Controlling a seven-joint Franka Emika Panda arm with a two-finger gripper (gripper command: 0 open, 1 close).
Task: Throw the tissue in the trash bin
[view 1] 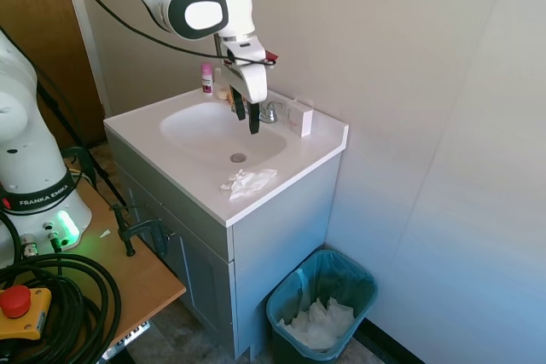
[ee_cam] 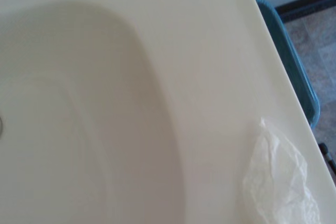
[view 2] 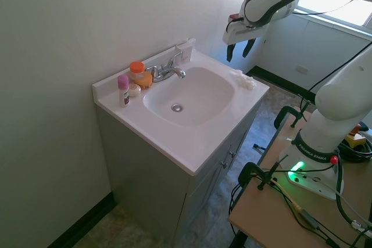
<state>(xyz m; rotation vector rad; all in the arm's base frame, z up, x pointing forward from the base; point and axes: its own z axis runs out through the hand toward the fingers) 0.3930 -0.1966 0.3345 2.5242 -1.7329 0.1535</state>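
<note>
We see the gripper (view 1: 247, 114) high above the sink basin (view 1: 213, 135), jaws parted and empty. The tissue (view 1: 249, 182) lies on the worktop's (view 1: 294, 155) near edge. The trash bin (view 1: 354, 283) stands on the floor, its base cut off.

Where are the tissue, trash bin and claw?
tissue (view 1: 248, 183): first exterior view, middle of the wad on the countertop.
trash bin (view 1: 357, 268): first exterior view, far rim.
claw (view 1: 246, 113): first exterior view, midway between the fingertips.
</note>
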